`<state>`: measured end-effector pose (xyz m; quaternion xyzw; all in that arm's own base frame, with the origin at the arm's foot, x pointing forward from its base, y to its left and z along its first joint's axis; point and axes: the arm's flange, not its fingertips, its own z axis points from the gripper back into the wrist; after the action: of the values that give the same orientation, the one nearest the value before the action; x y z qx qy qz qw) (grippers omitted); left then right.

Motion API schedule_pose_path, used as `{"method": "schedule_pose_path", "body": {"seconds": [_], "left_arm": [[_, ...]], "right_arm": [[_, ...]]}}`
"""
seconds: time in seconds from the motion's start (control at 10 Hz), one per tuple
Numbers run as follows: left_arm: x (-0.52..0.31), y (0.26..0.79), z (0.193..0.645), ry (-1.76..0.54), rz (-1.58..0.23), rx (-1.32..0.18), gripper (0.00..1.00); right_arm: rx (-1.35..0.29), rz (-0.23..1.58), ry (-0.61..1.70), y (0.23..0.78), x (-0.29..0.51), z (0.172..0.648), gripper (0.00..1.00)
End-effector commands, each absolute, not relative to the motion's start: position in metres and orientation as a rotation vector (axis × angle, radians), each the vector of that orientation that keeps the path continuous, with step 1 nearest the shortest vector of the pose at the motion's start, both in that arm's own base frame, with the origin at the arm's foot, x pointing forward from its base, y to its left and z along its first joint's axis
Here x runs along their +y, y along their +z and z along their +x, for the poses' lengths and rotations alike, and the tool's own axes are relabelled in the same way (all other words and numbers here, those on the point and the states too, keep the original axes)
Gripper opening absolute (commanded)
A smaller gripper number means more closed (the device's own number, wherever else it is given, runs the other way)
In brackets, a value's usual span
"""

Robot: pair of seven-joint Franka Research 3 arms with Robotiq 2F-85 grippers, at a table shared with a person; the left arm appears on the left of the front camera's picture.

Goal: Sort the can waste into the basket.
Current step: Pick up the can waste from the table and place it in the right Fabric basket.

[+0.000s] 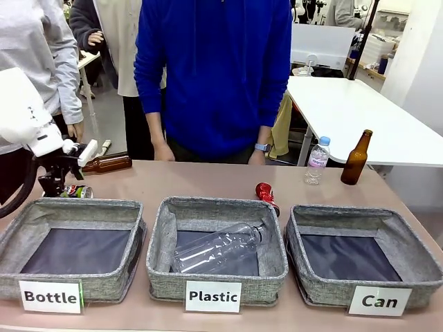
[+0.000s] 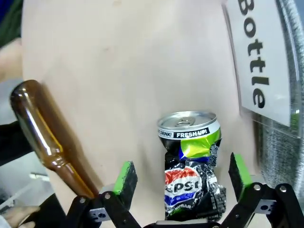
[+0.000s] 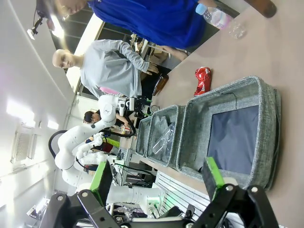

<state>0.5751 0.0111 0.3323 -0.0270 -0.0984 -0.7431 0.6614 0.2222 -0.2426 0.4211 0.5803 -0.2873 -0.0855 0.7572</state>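
Left wrist view, left gripper [image 2: 183,173]: jaws spread wide, 1 green pad on each side of the silver-dark can [image 2: 190,142], with a gap showing at both pads, so nothing is pinched.
Right wrist view, right gripper [image 3: 157,178]: jaws spread wide, with nothing between the 2 pads.
Silver-dark can: crushed, on the table [image 1: 187,180], well left of the Plastic basket [image 1: 214,204] and beyond its far rim.
Red can [image 1: 265,194]: crushed, just beyond the Plastic basket's far right corner.
Can basket [image 1: 360,216]: just beside the Plastic basket, on its right.
Bottle basket [image 1: 76,205]: just beside the Plastic basket, on its left.
Clear plastic bottle [image 1: 218,249]: lying slanted inside the Plastic basket.
Lying brown bottle [image 1: 107,164]: on its side, left of the Plastic basket and farther back than the silver-dark can.
Upright brown bottle [image 1: 356,159] and small water bottle [image 1: 318,160]: standing right of the Plastic basket, near the table's far edge.
Person in blue [image 1: 214,69]: at the far side, straight behind the Plastic basket.
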Motion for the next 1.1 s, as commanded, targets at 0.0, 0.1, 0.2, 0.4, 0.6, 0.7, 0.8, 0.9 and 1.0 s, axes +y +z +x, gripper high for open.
{"method": "schedule_pose_path", "body": {"seconds": [0.0,0.1,0.2,0.4,0.6,0.7,0.8,0.9,1.0], "left_arm": [[0.008,0.322,0.588,-1.666,-0.039,-0.143,1.00],[0.007,0.313,0.590,-1.684,-0.065,-0.101,1.00],[0.014,0.319,0.593,-1.642,-0.063,-0.150,1.00],[0.034,0.349,0.588,-1.627,-0.105,-0.270,1.00],[0.032,0.340,0.585,-1.644,-0.121,-0.235,1.00],[0.030,0.336,0.585,-1.654,-0.122,-0.216,1.00],[0.030,0.336,0.586,-1.663,-0.128,-0.203,1.00],[0.030,0.336,0.586,-1.669,-0.092,-0.179,0.40],[0.031,0.337,0.586,-1.674,-0.094,-0.188,0.40]], "right_arm": [[-0.660,1.273,-0.167,0.422,-0.244,0.224,1.00],[-0.660,1.273,-0.167,0.422,-0.244,0.224,1.00],[-0.660,1.273,-0.167,0.422,-0.244,0.224,1.00],[-0.660,1.273,-0.167,0.422,-0.244,0.224,1.00],[-0.660,1.273,-0.167,0.422,-0.244,0.224,1.00],[-0.660,1.273,-0.167,0.422,-0.244,0.224,1.00],[-0.660,1.273,-0.167,0.422,-0.244,0.224,1.00],[-0.660,1.273,-0.167,0.422,-0.244,0.224,1.00],[-0.660,1.273,-0.167,0.422,-0.244,0.224,1.00]]}}
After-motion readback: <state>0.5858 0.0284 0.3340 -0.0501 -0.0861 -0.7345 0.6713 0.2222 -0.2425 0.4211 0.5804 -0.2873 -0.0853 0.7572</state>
